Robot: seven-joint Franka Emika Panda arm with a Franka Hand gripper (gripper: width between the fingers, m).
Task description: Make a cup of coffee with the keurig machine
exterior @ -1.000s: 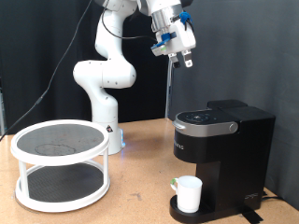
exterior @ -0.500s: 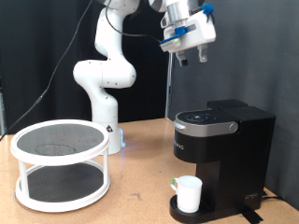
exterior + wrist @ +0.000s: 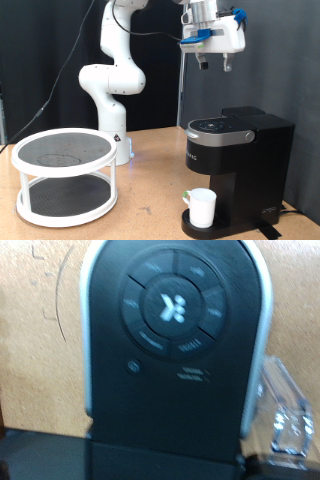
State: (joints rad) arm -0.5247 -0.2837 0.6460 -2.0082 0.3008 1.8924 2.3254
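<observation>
Upright on the wooden table [image 3: 150, 205], the keurig machine [image 3: 240, 170] is a boxy matte black block with its domed lid shut and its silver-ringed button panel facing up. Under its brew head, on the round drip base, stands the cup [image 3: 202, 208], smooth white, mouth up. High above the machine the gripper [image 3: 215, 64] points straight down, fingers parted, holding nothing.

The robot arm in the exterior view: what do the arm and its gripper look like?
The arm is glossy white with rounded, bulbous joints. The gripper has a white body with bright blue parts and two short grey fingers. A thin black cable trails off beside the arm.
</observation>
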